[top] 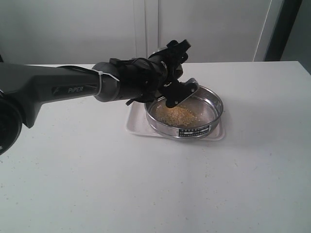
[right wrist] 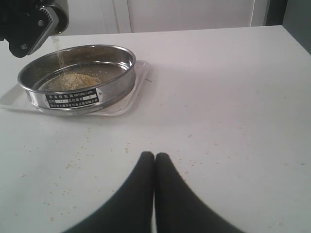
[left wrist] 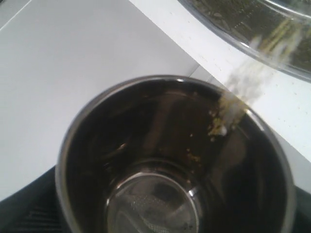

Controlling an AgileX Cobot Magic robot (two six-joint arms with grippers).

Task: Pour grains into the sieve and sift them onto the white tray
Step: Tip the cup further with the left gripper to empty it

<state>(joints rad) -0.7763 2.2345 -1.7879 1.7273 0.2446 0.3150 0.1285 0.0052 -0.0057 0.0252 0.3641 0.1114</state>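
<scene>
Left claw wide around steel cup (apparently tilted), grains streaming into sieve

The left arm carries the word "PiPER" in pale letters. The sieve has a black-and-white label on its near wall; the print is too small to read.

It looks like a robotics lab. A white table stands before plain white wall panels, and a black robot arm reaches across it.
</scene>
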